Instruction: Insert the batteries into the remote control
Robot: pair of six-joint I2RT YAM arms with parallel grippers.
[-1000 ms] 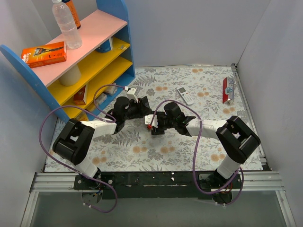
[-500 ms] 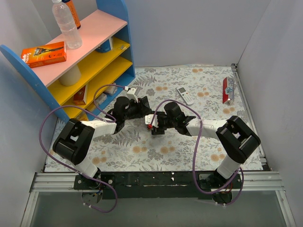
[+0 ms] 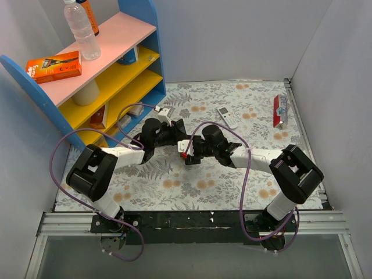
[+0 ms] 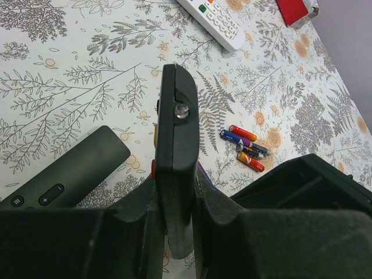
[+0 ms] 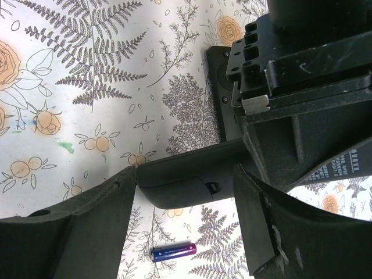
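Note:
My left gripper [image 4: 175, 186] [image 3: 168, 132] is shut on the remote control [image 4: 177, 133], a long black bar held edge-on above the table, with a screw at its far end. The right wrist view shows the remote control's [image 5: 186, 177] plain back and a small cover latch. My right gripper [image 5: 185, 174] [image 3: 195, 152] stands open, its fingers [image 5: 87, 226] facing the remote's back without clamping it. Several red and purple-blue batteries [image 4: 245, 148] lie together on the cloth. One purple-blue battery [image 5: 172, 252] lies under the right gripper.
A second black remote with grey buttons [image 4: 64, 174] [image 5: 224, 93] lies flat beside the held one. A white remote [image 3: 227, 117] [image 4: 212, 20] and a red pack [image 3: 279, 110] sit at the back right. The coloured shelf unit [image 3: 104, 75] stands at the left.

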